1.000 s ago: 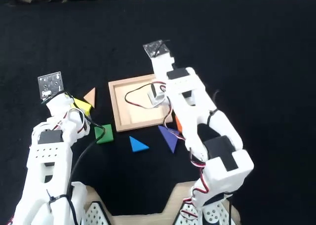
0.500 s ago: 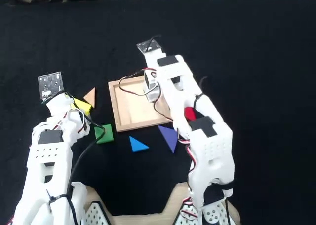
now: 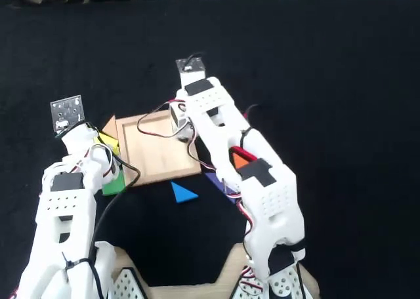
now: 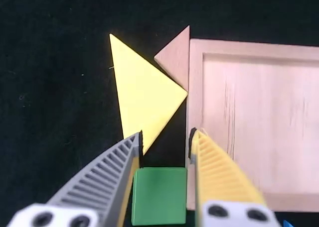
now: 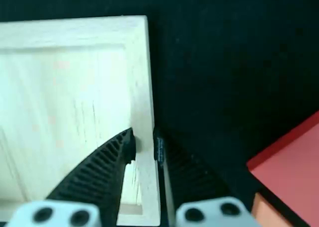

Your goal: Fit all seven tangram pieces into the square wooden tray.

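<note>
The square wooden tray [image 3: 152, 156] lies empty at the table's middle left. My right gripper [image 3: 186, 130] is shut on the tray's right rim [image 5: 141, 77], one finger inside the tray and one outside. A yellow triangle [image 4: 144, 100] and a tan triangle [image 4: 175, 62] touch the tray's left rim [image 4: 195, 102]. My left gripper [image 4: 164, 143] is open just above the table, with the green square [image 4: 159, 194] between its fingers and beside the tray. A blue triangle [image 3: 184, 193] and a purple piece [image 3: 216, 179] lie in front of the tray. Red [image 5: 289, 160] and orange [image 5: 263, 207] pieces lie to its right.
The table is covered in black cloth. A small marker card [image 3: 66, 113] sits above the left arm, and another [image 3: 189, 65] sits on the right arm's tip. Cables loop over the tray. A wooden base plate [image 3: 197, 289] lies at the near edge.
My right gripper has dragged the tray to the left, until it meets the yellow and tan triangles and the green square. The left arm has stayed still.
</note>
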